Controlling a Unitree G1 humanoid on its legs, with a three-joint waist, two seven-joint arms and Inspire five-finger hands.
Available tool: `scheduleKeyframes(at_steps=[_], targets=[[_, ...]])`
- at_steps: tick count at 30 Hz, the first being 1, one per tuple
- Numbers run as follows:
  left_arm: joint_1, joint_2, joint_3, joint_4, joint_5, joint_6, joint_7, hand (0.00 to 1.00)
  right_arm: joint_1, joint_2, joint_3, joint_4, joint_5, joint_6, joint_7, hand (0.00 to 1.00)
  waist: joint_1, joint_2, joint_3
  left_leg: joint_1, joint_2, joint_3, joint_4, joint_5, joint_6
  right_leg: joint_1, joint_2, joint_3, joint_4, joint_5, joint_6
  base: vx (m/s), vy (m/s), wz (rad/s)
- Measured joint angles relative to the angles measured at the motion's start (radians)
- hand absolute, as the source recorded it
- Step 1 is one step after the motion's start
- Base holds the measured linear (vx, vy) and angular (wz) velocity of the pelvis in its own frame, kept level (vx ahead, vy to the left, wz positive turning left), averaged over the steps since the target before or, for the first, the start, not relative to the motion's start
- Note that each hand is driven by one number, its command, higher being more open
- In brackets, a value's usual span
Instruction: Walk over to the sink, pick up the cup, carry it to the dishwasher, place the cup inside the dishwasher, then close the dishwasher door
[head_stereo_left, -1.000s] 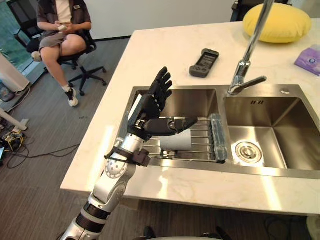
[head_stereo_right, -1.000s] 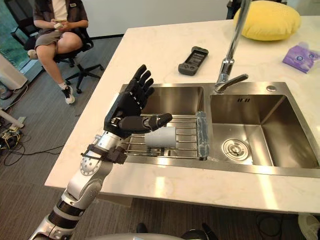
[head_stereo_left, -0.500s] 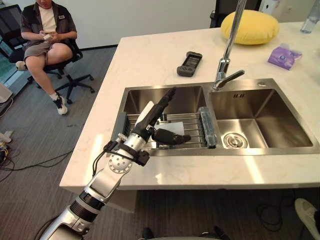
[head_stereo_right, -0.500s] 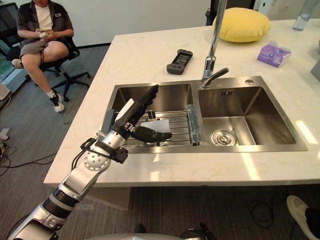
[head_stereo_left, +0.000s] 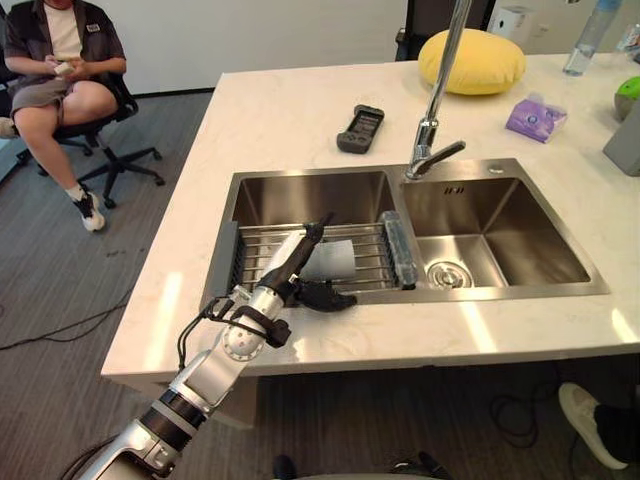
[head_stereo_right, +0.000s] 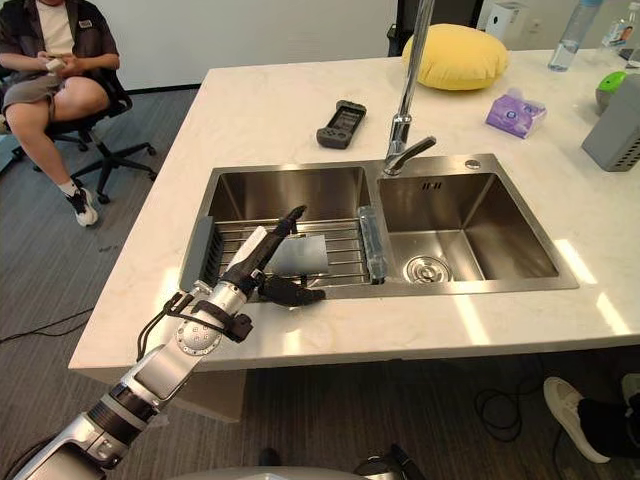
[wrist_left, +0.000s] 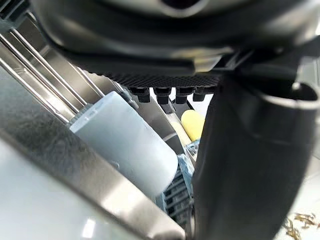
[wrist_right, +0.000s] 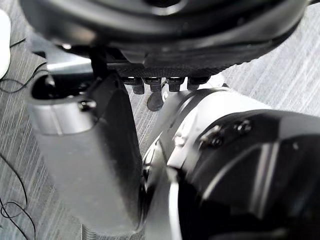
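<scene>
In the last second the robot's left hand has come down. Before, it stood raised over the sink with its fingers pointing up. Now it lies low, a little left of the centre of the head views, just over the front edge of the stainless steel double sink. The whole picture has shifted too, so the camera has also moved, but the hand's place against the cup is really different.

The pale grey cylindrical cup lies on its side on the wire rack of steel bars in the left basin, where it lay before. The hand is wide open and holds nothing. Its fingers are straight and reach along the left side of the cup, and its thumb is spread out in front of it. In the left wrist view the cup sits in the gap between the finger row and the thumb. We cannot tell if any of them touches it yet.

We judge that the reach is almost finished and closing the hand is the next step. The cup is round and smooth, so it may roll on the bars if only one side pushes it. Carrying, placing and closing the door are all not yet done.

The right hand hangs idle, with fingers relaxed and nothing in it.
</scene>
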Motion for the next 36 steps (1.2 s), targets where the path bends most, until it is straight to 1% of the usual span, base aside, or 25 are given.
scheduleKeyframes(at_steps=[2,5,7,10,12,15,18,24,26,28,34,36], targets=[[0.001,0.0,0.0,0.002,0.001,-0.037,0.02,1.0,-0.005,0.002,0.005,0.005,0.0,0.003,-0.002,1.0,-0.004,-0.005,0.003,0.003,0.0,-0.005,0.0,0.0,0.0,0.01,0.002,-0.016,-0.001,0.0,0.0,0.09,-0.028,0.08],[0.001,0.005,0.003,0.005,0.001,-0.093,0.08,1.0,-0.008,0.001,0.006,0.011,0.0,0.005,-0.002,1.0,-0.006,-0.007,0.005,0.011,0.001,-0.001,0.0,0.0,0.0,0.016,0.002,-0.019,-0.001,-0.001,-0.002,0.04,-0.017,-0.02],[0.001,0.004,0.008,0.005,0.001,-0.149,0.127,1.0,-0.009,0.001,0.006,0.011,-0.001,0.005,-0.001,1.0,-0.008,-0.009,0.005,0.013,0.002,0.005,0.0,0.0,0.0,0.016,0.002,-0.019,-0.002,-0.003,-0.006,0.0,-0.011,-0.05],[0.0,0.001,0.01,0.005,0.003,-0.189,0.16,1.0,-0.009,0.001,0.006,0.011,-0.002,0.005,0.001,1.0,-0.009,-0.01,0.006,0.019,0.003,0.012,0.0,-0.002,-0.002,0.018,0.002,-0.018,-0.002,-0.005,-0.01,-0.05,-0.004,-0.06],[0.0,-0.001,0.011,0.006,0.019,-0.19,0.173,1.0,-0.009,0.001,0.006,0.011,-0.002,0.004,0.003,1.0,-0.01,-0.011,0.008,0.02,0.005,0.012,-0.001,-0.006,-0.005,0.018,0.004,-0.018,-0.004,-0.01,-0.016,-0.1,0.006,-0.05],[0.0,-0.002,0.012,0.028,0.075,-0.188,0.196,1.0,-0.007,0.004,0.006,0.011,-0.003,0.005,0.013,1.0,-0.01,-0.019,0.013,0.023,0.005,0.016,-0.005,-0.005,-0.003,0.018,0.002,-0.012,-0.003,-0.01,-0.017,-0.09,0.009,-0.04],[0.0,-0.003,0.022,0.061,0.118,-0.175,0.197,1.0,-0.004,0.004,0.006,0.01,-0.003,0.004,0.022,1.0,-0.01,-0.022,0.016,0.023,0.005,0.015,-0.006,-0.007,-0.007,0.016,0.002,-0.011,-0.004,-0.01,-0.017,-0.07,0.008,0.0],[0.0,-0.001,0.025,0.093,0.248,-0.089,0.196,1.0,-0.006,0.006,0.006,0.009,-0.003,0.004,0.023,1.0,-0.01,-0.026,0.02,0.018,0.005,0.015,-0.005,-0.007,-0.005,0.014,0.004,-0.012,-0.006,-0.01,-0.016,0.03,-0.006,0.0],[0.0,0.002,0.026,0.107,0.263,-0.065,0.221,1.0,-0.009,0.007,0.008,0.009,-0.003,0.005,0.023,1.0,-0.012,-0.026,0.021,0.018,0.004,0.015,0.0,-0.011,-0.007,0.015,0.004,-0.014,-0.008,-0.005,-0.007,0.11,-0.014,0.0],[0.0,0.009,0.026,0.112,0.268,-0.055,0.238,1.0,-0.01,0.007,0.011,0.009,-0.003,0.005,0.023,1.0,-0.014,-0.027,0.021,0.018,0.004,0.015,0.0,-0.011,-0.007,0.015,0.004,-0.015,-0.008,-0.004,-0.007,0.03,-0.003,0.0],[0.0,0.03,0.026,0.123,0.293,-0.057,0.247,1.0,-0.014,0.003,0.024,0.008,-0.002,0.005,0.023,1.0,-0.022,-0.027,0.024,0.019,0.005,0.016,0.0,-0.011,-0.007,0.016,0.005,-0.015,-0.008,-0.005,-0.008,0.0,0.0,0.0],[-0.001,0.033,0.029,0.134,0.319,-0.072,0.233,1.0,-0.014,0.003,0.025,0.006,-0.002,0.005,0.023,1.0,-0.024,-0.026,0.025,0.019,0.005,0.016,0.0,-0.011,-0.007,0.016,0.005,-0.013,-0.007,-0.007,-0.01,0.0,0.0,0.0]])
